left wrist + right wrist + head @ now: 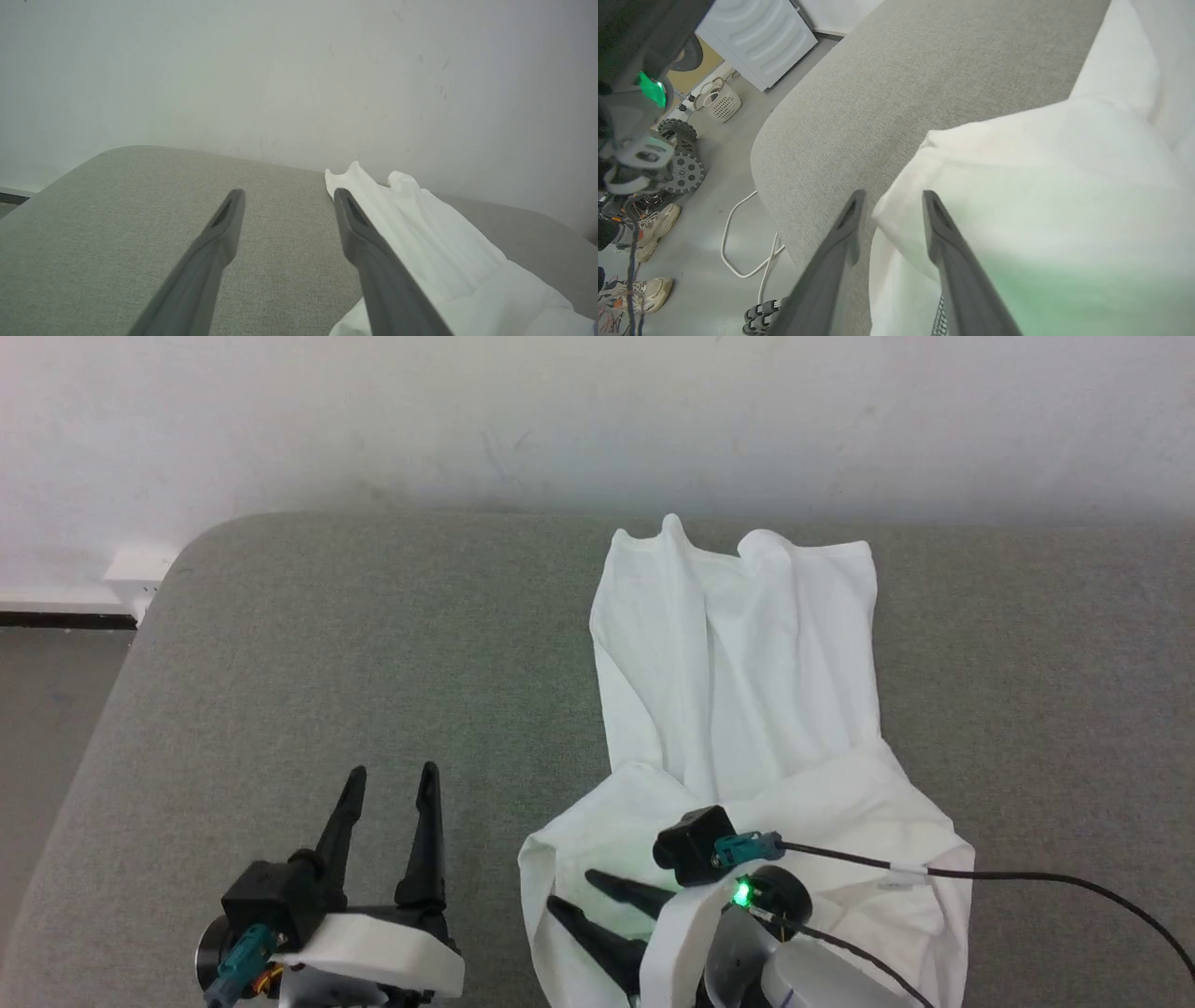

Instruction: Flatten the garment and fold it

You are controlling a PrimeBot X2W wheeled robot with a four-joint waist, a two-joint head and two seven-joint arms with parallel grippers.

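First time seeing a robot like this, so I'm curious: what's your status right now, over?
Left fingers open over grey cushion. Right fingers apart, garment edge between. Garment bunched, unfolded. Cable trails across it.

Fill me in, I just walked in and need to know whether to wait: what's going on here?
A two-armed robot is working on a white garment that lies on a grey padded surface. The cloth is wrinkled, wide in its near part and narrower in its far part, not yet flat or folded. The right pincer is over the garment's left side, jaws apart, with a fold of cloth between its fingers but not clamped. The left pincer hangs open over bare surface beside the garment, holding nothing.
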